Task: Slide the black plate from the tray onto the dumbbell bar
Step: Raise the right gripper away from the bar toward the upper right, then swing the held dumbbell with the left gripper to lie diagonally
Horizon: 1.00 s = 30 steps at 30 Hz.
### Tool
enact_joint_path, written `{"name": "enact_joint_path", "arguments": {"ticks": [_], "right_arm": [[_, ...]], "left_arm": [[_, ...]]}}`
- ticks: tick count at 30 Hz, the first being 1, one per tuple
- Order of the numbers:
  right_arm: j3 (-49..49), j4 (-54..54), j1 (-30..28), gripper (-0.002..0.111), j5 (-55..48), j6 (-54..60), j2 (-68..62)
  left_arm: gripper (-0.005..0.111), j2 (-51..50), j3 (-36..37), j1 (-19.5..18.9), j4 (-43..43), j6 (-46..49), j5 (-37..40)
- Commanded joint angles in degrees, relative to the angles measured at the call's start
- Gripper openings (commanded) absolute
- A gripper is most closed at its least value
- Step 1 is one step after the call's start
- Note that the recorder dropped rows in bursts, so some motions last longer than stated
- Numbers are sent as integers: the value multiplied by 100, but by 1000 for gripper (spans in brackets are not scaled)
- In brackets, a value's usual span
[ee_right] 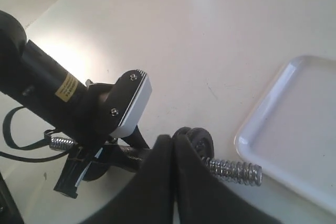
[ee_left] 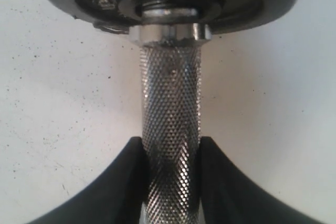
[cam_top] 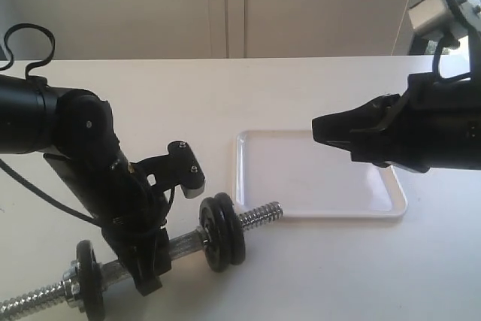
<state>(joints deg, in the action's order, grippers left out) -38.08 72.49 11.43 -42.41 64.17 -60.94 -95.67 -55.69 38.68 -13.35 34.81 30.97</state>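
**We find the black plate (cam_top: pixel 231 219), a small round cast-iron disc, on the chrome steel dumbbell bar (cam_top: pixel 186 244)**

In the exterior view the black plate stands on edge on the rod. It is the outer of two black discs pressed face to face, and the inner disc (cam_top: pixel 211 238) touches it on its 8 o'clock side. From the plate's 2 o'clock face the bar's spiral-threaded end (cam_top: pixel 261 214) sticks out bare. That end reaches the 7 o'clock corner of the tray (cam_top: pixel 301 186), a white rectangular plastic one with a low rim. We cannot tell whether thread and rim touch.

The bar lies on the white table (cam_top: pixel 338 268), running from 8 o'clock to 2 o'clock. A third black disc (cam_top: pixel 90 283) sits toward its 8 o'clock end.

The left gripper (cam_top: pixel 148 267) comes down on the bar between the third disc and the pair. In the left wrist view we see its black fingers (ee_left: pixel 123 182) clamped on either side of the knurled middle (ee_left: pixel 170 103), with a chrome collar (ee_left: pixel 170 31) and a black disc farther along the rod.

The right gripper (cam_top: pixel 319 129) hangs by the tray's 12 o'clock edge, well apart from the bar and pointing toward 9 o'clock. In the right wrist view we see its fingertips (ee_right: pixel 160 182) pressed together.
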Motion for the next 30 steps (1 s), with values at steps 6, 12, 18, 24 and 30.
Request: {"name": "enact_joint_path", "arguments": {"ticks": [6,12,18,24,30], "right_arm": [[21,-76,-31,0,35,-45,38],[21,-76,-31,0,35,-45,38],[21,-120,-31,0,35,-45,38],[21,-160,-31,0,35,-45,38],[21,-162,-31,0,70,-45,38]], "left_arm": [[56,-241,-92,24,-247,-36,-111],[50,-304,-92,24,-247,-36,-202],[5,-302,-92,24,-259,-77,-267],[0,-219,-92,24,-290,-205,-267],[0,305,-92,24,-290,-300,-308]]}}
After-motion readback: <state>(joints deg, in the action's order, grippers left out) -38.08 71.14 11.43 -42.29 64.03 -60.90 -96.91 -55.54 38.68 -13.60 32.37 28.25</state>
